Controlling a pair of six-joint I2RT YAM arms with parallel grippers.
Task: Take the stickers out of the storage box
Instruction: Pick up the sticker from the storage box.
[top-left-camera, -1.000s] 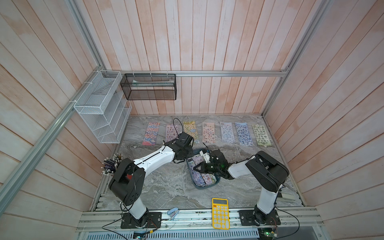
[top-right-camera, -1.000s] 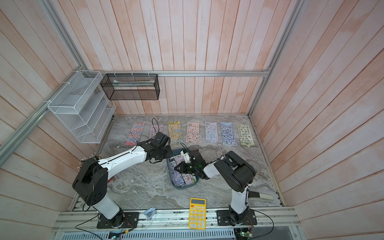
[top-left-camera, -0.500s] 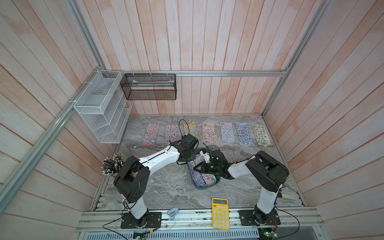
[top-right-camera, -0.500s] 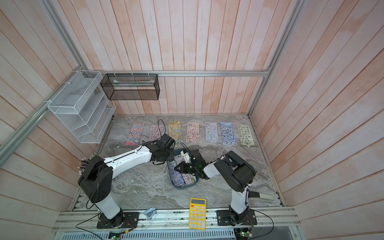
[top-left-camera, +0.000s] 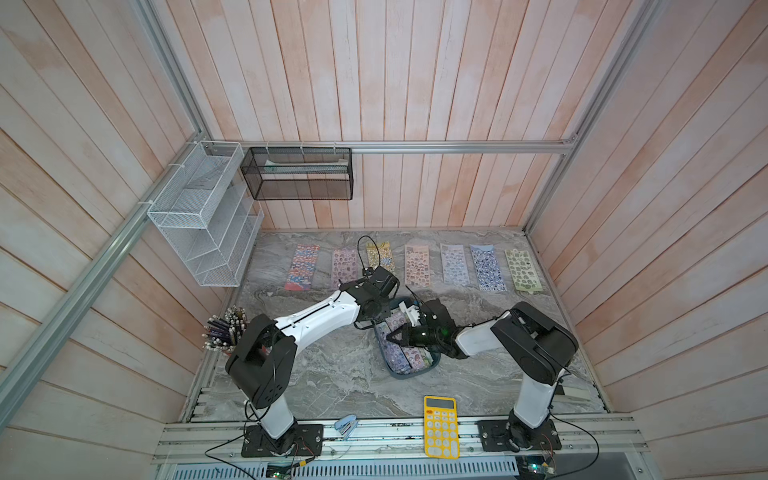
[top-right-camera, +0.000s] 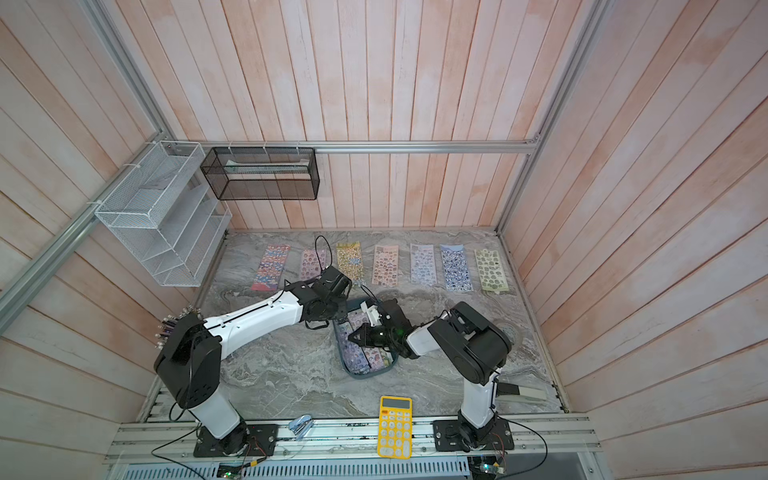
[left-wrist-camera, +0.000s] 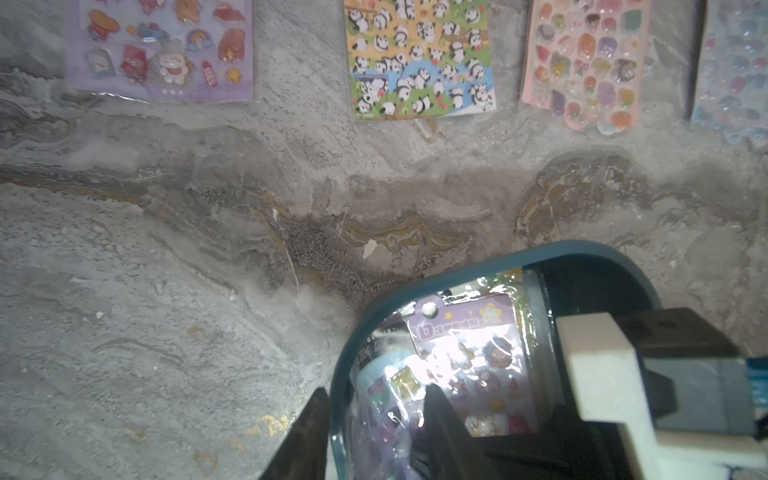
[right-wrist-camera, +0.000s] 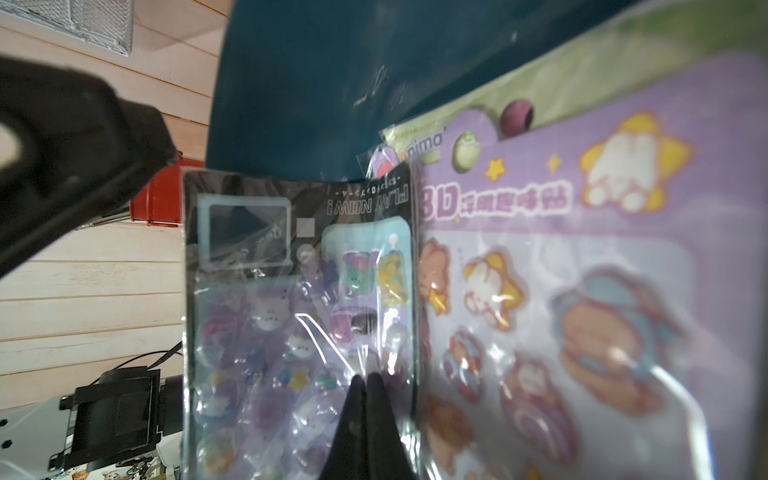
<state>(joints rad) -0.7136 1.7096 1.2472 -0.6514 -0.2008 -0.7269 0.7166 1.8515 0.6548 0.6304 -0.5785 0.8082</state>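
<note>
Dark teal storage box (top-left-camera: 409, 375) mid-table, long axis toward the back wall, slightly skewed. Stickers (top-left-camera: 405, 359) lengthwise inside, far ends hidden under both arms. Left gripper (left-wrist-camera: 376, 392) spread astride the box rim. Right gripper (right-wrist-camera: 365, 380) pressed together, pinching the wrap of a black-edged sheet (right-wrist-camera: 249, 291).

Storage box (left-wrist-camera: 602, 286) holding stickers (left-wrist-camera: 478, 365), end effector (left-wrist-camera: 376, 388) straddling rim

I see bright, even top views, walls (top-left-camera: 415, 83) bowing at the edges; wrist views blur close up, glare whitening the stickers (left-wrist-camera: 432, 365).
</note>
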